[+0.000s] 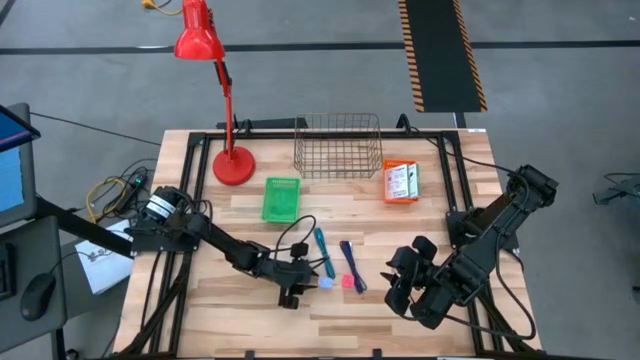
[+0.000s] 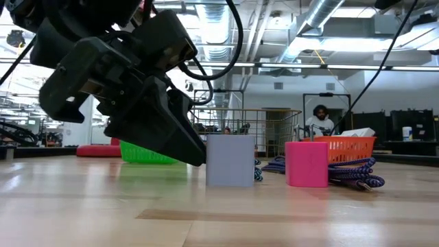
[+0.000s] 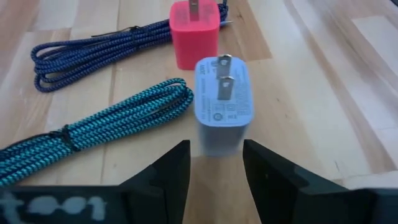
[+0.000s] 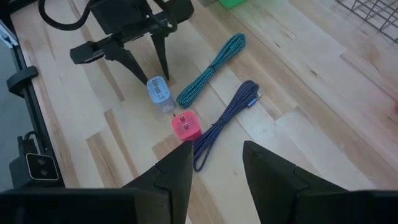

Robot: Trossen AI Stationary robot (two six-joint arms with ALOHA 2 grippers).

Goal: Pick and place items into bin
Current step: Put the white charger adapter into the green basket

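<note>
The light-blue piece (image 3: 224, 106), a small plug block with two metal prongs, rests on the wood table beside the pink-red piece (image 3: 194, 34). My left gripper (image 3: 216, 152) is open and low at the table, one fingertip on each side of the block's near end. The teal stick is a bundled cord (image 1: 322, 252); the dark-blue one (image 1: 352, 266) lies next to it. Two white printed packs sit in an orange tray (image 1: 401, 182). My right gripper (image 4: 217, 162) is open and hovers over the table's near right part (image 1: 415, 290), touching nothing. My left gripper comes in slanting down toward the table, from its left side, with its fingers (image 3: 177, 168) flanking the near end of the light-blue piece (image 3: 219, 146). I cannot tell whether either finger touches it. The piece rests on the table.
A green bin (image 1: 281, 198) and a wire basket (image 1: 338, 145) stand toward the far edge, with a red desk lamp (image 1: 232, 160) at far left. A person (image 2: 319, 120) sits in the room behind. Bare wood lies along the near edge (image 1: 330, 325).
</note>
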